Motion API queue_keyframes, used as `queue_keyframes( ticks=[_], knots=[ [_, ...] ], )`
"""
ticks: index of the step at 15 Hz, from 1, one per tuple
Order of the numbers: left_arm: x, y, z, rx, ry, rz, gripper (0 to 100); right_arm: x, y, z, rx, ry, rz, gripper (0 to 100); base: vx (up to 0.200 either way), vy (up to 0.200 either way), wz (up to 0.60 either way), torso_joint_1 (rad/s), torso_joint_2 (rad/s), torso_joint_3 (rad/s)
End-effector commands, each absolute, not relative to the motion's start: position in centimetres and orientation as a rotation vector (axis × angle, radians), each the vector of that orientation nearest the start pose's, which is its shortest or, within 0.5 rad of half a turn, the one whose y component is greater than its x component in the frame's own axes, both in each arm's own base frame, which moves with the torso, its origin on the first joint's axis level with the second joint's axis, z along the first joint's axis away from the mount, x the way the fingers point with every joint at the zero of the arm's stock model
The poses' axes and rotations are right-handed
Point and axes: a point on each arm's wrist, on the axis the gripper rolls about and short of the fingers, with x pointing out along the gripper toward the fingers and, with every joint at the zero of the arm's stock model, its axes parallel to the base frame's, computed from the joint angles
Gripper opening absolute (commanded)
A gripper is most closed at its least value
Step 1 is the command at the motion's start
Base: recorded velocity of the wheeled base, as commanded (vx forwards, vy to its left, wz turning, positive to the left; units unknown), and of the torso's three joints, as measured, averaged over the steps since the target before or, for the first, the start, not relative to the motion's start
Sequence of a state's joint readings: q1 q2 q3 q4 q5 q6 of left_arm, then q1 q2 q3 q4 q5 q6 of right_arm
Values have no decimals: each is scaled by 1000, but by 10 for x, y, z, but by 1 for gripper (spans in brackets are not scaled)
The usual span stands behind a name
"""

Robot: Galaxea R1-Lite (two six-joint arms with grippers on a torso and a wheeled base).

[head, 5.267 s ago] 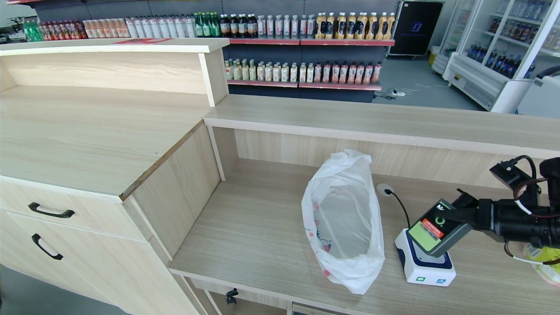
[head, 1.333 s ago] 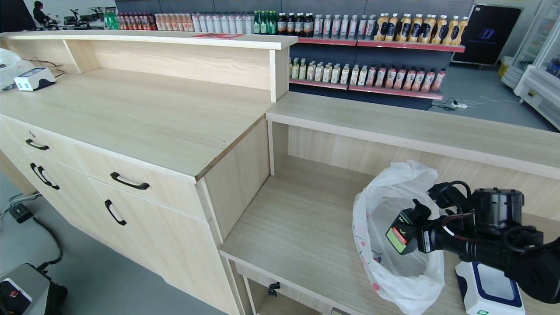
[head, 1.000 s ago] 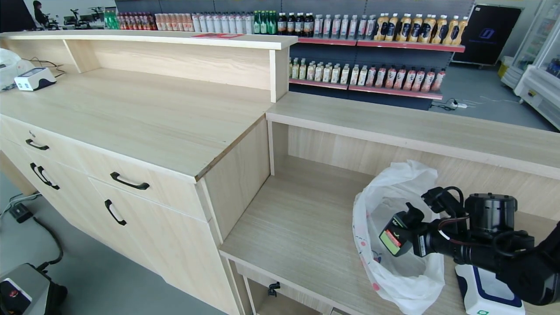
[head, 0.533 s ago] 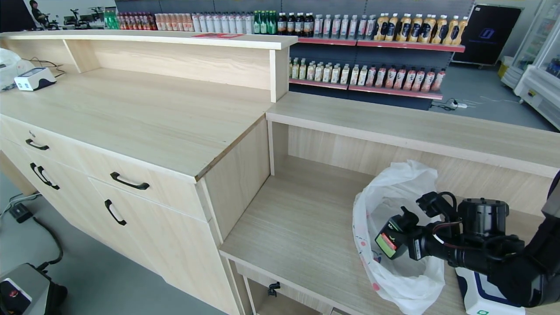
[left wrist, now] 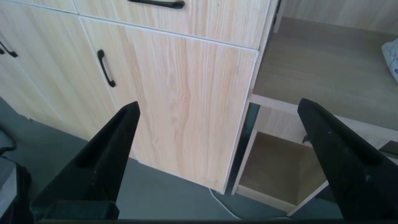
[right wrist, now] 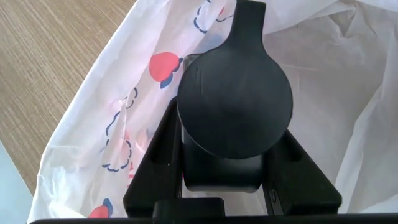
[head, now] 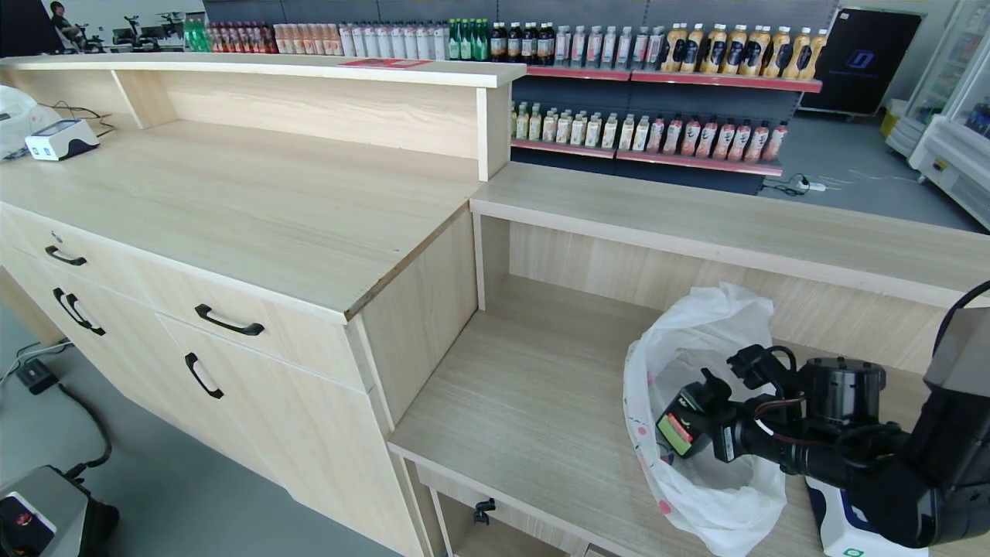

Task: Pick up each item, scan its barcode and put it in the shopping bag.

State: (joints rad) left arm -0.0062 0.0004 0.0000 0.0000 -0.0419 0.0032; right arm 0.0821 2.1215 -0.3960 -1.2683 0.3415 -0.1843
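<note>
Lower than a second ago, your right claw [head: 696,424] has carried the dark pump bottle with the green-and-red label down from above the rim into the mouth of the shopping bag [head: 700,325]. Some seconds back that bottle was held at the scanner [head: 839,534], so the scan looks done and bagging is the step in hand.

Nearest you, the left claw [left wrist: 217,106] hangs with its fingers spread wide apart in front of a pale cupboard door [left wrist: 186,81], well away from the work. On the low worktop [head: 526,402], the scanner stands just beside the bag, on its right.

The right claw is clamped on the bottle at its rear end. The label end leads, pointing into the bag and a little downward. It is inside the rim but, as far as the head view tells, not yet resting on the bottom. From the wrist, the bag's printed wall [right wrist: 112,124] rises close along one side — thin, slack film, likely to snag.

To finish well, sink along the middle of the opening, clear of that wall, and part the fingers only once the bottle is low enough to drop a short way. Then draw back along the line you came in — otherwise the claw may drag the rim and tip the bag. Beyond, the drink shelves [head: 642,131] play no part.
</note>
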Motion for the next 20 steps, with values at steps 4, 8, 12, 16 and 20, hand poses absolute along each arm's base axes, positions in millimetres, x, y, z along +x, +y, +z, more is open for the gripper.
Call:
queue_keyframes(
  ticks=[4,8,12,16,20],
  knots=[
    [-23,-1,76,3,1,-48,100,294,35,19,-117,442,470,0,0,0,0,0,0,0],
    [-23,-1,76,3,1,-49,100,292,35,19,-117,447,472,100,0,0,0,0,0,0],
    [-23,-1,76,3,1,-49,100,287,33,41,-124,389,459,100,0,0,0,0,0,0],
    [-23,-1,76,3,1,-48,100,231,23,154,-172,115,392,100,0,0,0,0,0,0],
    [-23,-1,76,3,1,-49,100,169,-14,198,-413,37,196,100,0,0,0,0,0,0]
  ],
)
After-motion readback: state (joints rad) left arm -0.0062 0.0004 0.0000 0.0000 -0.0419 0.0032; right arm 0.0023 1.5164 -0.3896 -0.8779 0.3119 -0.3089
